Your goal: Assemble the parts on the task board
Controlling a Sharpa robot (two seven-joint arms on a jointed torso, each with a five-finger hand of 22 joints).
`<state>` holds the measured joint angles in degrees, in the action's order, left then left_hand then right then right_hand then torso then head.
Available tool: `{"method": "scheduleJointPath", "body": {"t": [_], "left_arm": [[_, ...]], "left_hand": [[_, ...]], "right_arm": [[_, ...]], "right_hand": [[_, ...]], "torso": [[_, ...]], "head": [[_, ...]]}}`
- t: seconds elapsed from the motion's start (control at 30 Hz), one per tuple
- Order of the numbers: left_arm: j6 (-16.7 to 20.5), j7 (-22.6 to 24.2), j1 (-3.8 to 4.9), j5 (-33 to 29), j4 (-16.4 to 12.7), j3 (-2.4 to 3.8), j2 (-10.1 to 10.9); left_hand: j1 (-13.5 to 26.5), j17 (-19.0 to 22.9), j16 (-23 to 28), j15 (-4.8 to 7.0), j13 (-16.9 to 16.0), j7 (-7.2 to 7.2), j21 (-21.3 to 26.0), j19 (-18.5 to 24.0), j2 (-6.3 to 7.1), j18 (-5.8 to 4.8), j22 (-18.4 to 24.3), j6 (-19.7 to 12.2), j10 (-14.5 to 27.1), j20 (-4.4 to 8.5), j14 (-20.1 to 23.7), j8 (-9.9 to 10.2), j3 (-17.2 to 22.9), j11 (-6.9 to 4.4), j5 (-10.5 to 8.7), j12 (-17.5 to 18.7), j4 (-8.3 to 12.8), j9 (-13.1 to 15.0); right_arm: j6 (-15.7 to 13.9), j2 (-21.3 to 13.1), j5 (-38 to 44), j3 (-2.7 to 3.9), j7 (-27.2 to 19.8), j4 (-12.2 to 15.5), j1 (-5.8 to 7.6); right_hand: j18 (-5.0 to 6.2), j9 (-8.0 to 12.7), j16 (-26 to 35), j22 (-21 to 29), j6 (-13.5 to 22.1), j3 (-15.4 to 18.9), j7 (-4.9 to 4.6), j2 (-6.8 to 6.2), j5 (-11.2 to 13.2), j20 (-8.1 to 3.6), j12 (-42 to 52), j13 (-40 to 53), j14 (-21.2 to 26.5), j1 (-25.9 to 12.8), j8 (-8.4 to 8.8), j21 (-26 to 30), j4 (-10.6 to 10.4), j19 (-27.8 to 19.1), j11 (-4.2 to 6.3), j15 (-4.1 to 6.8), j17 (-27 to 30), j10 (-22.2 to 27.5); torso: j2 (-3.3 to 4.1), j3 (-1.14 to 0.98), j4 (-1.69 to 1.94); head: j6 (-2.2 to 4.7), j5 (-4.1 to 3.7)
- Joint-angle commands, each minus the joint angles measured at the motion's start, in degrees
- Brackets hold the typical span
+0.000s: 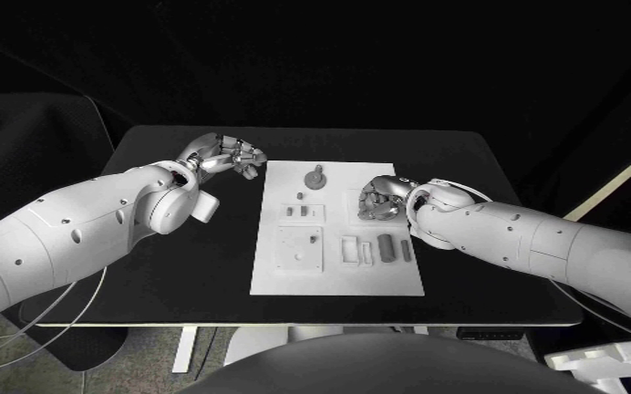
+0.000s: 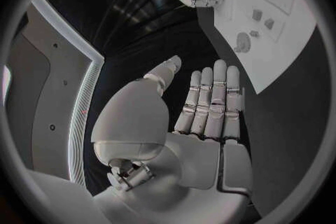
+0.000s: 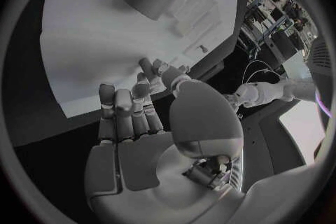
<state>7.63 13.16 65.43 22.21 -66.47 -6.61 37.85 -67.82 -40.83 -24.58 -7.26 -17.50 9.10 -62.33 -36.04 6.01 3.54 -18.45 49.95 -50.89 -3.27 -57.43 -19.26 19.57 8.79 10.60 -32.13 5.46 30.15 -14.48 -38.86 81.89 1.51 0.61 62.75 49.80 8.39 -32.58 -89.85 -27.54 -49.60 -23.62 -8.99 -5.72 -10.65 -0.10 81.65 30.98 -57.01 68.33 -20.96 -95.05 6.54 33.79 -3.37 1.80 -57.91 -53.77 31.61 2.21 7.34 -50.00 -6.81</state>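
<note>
The white board [image 1: 339, 230] lies in the middle of the black desk [image 1: 184, 257]. On it are several small grey parts: a round part with a stem [image 1: 315, 176] near the far edge, two small pieces [image 1: 301, 211] below it, a square block [image 1: 298, 250] at the near left, and a dark cylinder lying on its side with a thinner one [image 1: 407, 250] at the near right. No writing or label can be read on the board or parts.

The right hand [image 1: 383, 199] is over the right edge of the board, fingers curled inward; the right wrist view shows nothing in them. The left hand [image 1: 226, 155] is above the desk just beside the far left corner of the board. In the left wrist view its fingers [image 2: 210, 102] are straight and apart from the thumb, holding nothing.
</note>
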Motion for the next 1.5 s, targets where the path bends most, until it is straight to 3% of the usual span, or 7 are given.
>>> {"method": "scheduleJointPath", "body": {"t": [0.03,0.33,0.6,0.8,1.1,1.5], "left_arm": [[-0.6,0.4,0.04,-0.4,0.0,0.04,-0.1],[-0.6,0.4,0.04,-0.4,0.0,0.04,-0.1],[-0.6,0.4,0.04,-0.4,0.0,0.04,-0.1],[-0.6,0.4,0.04,-0.4,0.0,0.04,-0.1],[-0.6,0.3,0.04,-0.4,0.1,0.04,-0.1],[-0.5,0.2,0.04,-0.4,0.2,0.04,0.0]], "left_hand": [[0.4,0.1,0.2,-0.16,-0.1,0.12,0.3,0.4,-0.15,0.6,0.0,0.0,-0.2,0.06,-0.4,0.3,-0.1,0.02,0.13,0.3,-0.3,0.0],[0.4,0.1,0.3,-0.16,-0.1,0.12,0.3,0.4,-0.18,0.59,-0.1,0.0,-0.3,0.06,-0.4,0.2,-0.1,0.02,0.13,0.3,-0.4,0.0],[0.5,0.1,0.3,-0.16,-0.1,0.12,0.3,0.4,-0.24,0.59,-0.1,0.0,-0.3,0.06,-0.4,0.2,-0.1,0.02,0.14,0.3,-0.4,0.0],[0.5,0.1,0.3,-0.16,-0.1,0.12,0.3,0.4,-0.27,0.59,-0.1,0.1,-0.3,0.06,-0.4,0.2,-0.1,0.02,0.14,0.3,-0.4,0.0],[0.5,0.1,0.3,-0.16,-0.1,0.12,0.3,0.4,-0.31,0.59,-0.1,0.1,-0.3,0.06,-0.5,0.2,-0.1,0.02,0.14,0.3,-0.4,0.0],[0.5,0.1,0.4,-0.16,-0.1,0.12,0.3,0.4,-0.35,0.59,-0.1,0.1,-0.3,0.06,-0.5,0.2,-0.1,0.02,0.14,0.4,-0.5,0.0]], "right_arm": [[0.5,0.1,0.8,-0.02,-0.5,0.0,-0.04],[0.0,0.1,0.9,-0.02,-0.7,-0.1,-0.04],[-0.9,0.1,0.8,-0.02,-1.6,0.2,-0.04],[-1.2,0.1,0.7,-0.02,-1.7,0.3,-0.04],[-2.2,-0.4,0.7,-0.02,-1.7,0.8,-0.04],[-3.1,-3.9,-2.2,0.33,-1.4,6.8,0.13]], "right_hand": [[0.51,-0.1,-0.2,-0.1,-0.5,-0.5,-0.03,0.45,0.1,0.11,0.4,0.0,0.1,0.1,-0.26,-6.9,0.0,0.5,0.08,0.35,0.0,-0.4],[0.54,-0.1,-0.2,-0.1,-1.0,-1.2,0.0,0.96,0.0,0.1,0.4,0.0,0.1,0.6,-0.34,-6.9,0.1,0.5,0.11,0.38,0.0,-0.5],[0.51,-0.5,-0.5,-0.2,-3.7,-3.1,0.3,3.26,0.0,0.13,0.5,-0.1,-0.3,1.2,-1.24,-7.1,-0.1,0.9,0.18,0.45,-0.1,-1.2],[0.54,-0.7,-0.6,-0.3,-5.1,-3.9,0.54,4.25,0.0,0.11,0.6,-0.1,-0.6,1.4,-1.7,-7.2,0.1,1.0,0.27,0.51,-0.1,-1.6],[0.63,-0.7,-0.6,-0.4,-6.1,-5.4,0.7,4.56,0.0,0.06,0.5,-0.2,-0.8,2.2,-1.91,-7.1,0.4,1.1,0.38,0.59,-0.1,-1.9],[0.64,-0.7,-0.6,-0.4,-6.2,-5.6,0.71,4.53,0.0,0.06,0.5,-0.3,-0.8,2.2,-1.93,-7.1,0.5,1.1,0.39,0.6,-0.1,-1.9]], "torso": [[0.0,0.0,-0.04],[0.0,-0.01,-0.02],[0.0,-0.01,-0.01],[0.0,0.01,-0.01],[-0.01,0.01,-0.01],[-0.04,0.03,-0.08]], "head": [[0.0,-0.06],[0.0,-0.18],[0.0,-0.18],[0.0,-0.19],[0.0,-0.12],[0.0,0.13]]}}
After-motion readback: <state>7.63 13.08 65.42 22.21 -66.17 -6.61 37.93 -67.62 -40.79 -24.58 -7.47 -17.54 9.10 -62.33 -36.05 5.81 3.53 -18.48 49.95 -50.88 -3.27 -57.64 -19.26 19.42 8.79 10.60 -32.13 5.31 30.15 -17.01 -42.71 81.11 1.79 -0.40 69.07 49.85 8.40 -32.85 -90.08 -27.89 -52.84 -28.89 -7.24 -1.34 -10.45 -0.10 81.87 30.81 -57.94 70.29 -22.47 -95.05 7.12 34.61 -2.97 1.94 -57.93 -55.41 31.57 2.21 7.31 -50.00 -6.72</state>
